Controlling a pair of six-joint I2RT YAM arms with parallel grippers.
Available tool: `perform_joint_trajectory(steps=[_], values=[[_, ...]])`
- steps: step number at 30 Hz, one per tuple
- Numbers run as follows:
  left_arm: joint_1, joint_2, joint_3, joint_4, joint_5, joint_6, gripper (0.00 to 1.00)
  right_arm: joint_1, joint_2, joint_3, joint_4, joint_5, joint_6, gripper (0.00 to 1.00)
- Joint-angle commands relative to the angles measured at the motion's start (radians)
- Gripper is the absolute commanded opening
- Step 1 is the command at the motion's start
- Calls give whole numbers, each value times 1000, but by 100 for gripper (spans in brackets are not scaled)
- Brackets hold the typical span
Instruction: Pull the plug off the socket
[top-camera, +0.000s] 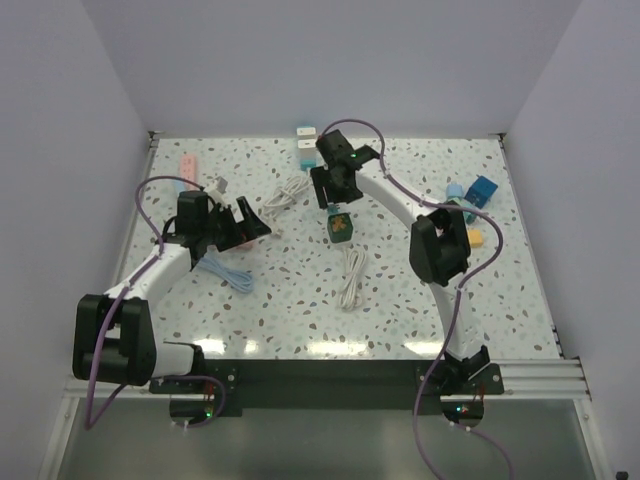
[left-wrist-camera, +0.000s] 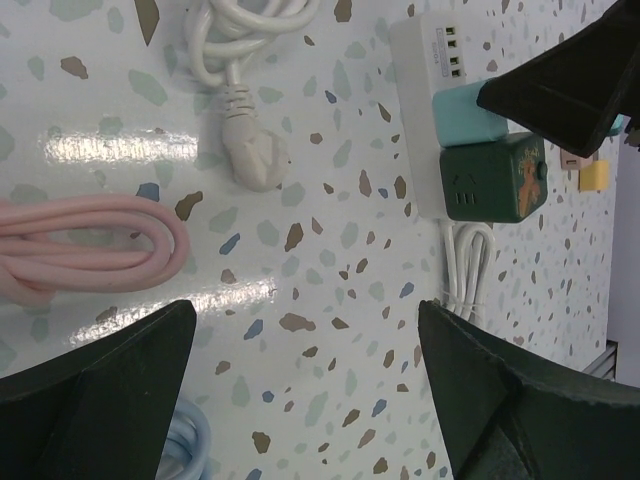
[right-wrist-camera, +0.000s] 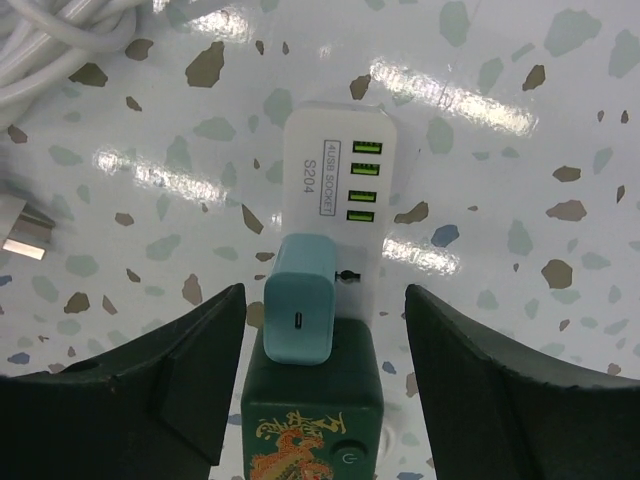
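We are looking at a speckled desk (top-camera: 400, 300) carrying cables and chargers. The right arm (top-camera: 400, 205) is reaching forward and left over the middle of the desk, wrist pointing down over the white socket strip (right-wrist-camera: 340, 180). The left arm (top-camera: 150, 275) is lying low on the left side, well apart from the strip, doing nothing for the task. A green cube (right-wrist-camera: 312, 420) is sitting on the strip at the end away from the USB ports. The teal plug (right-wrist-camera: 300, 310) is sitting right against the cube, fully seated in the strip. So we are judging the task as not yet done: no pull, plug not lifted. What is remaining is closing on the plug, then drawing it off. The right fingers (right-wrist-camera: 150, 400) are standing open, straddling plug and cube, one on each side, gripping nothing. The left fingers (left-wrist-camera: 90, 390) are standing wide open over bare desk, holding nothing.
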Motion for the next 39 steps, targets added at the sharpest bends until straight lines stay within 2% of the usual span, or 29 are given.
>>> perform_joint_trajectory(steps=[1, 4, 7, 8, 11, 12, 17, 18, 19, 22, 28, 34, 39], values=[[-7, -26, -7, 42, -13, -15, 98, 10, -6, -11, 6, -1, -23, 68], [-7, -32, -19, 42, -16, -17, 98, 16, -3, -28, 16, -6, -14, 68], [-7, -35, -31, 45, -15, -17, 98, 25, 0, -40, 26, 14, -3, 63], [-7, -35, -34, 48, -15, -18, 98, 25, 9, -34, 22, 30, 0, 58], [-7, -31, -42, 59, -10, -20, 98, 29, 45, -26, 3, 28, 3, 53], [-7, -28, -45, 62, -9, -21, 98, 29, 48, -34, 6, 27, 6, 47], [-19, -5, -48, 85, 1, -29, 98, 33, 26, -127, 57, 10, 24, 36], [-22, 3, -48, 92, 1, -36, 98, 33, 20, -137, 65, 11, 30, 33], [-33, 6, -47, 97, -1, -41, 98, 35, 14, -152, 66, 13, 33, 20], [-67, 35, -28, 154, -2, -66, 98, 32, -64, -219, 123, -54, 50, 0], [-133, 142, 52, 245, -52, -174, 99, 27, -257, -399, 302, -356, 150, 0], [-159, 225, 98, 350, -79, -250, 100, 27, -368, -539, 429, -473, 259, 0], [-202, 296, 145, 355, -101, -276, 100, 29, -415, -597, 488, -529, 316, 0]])
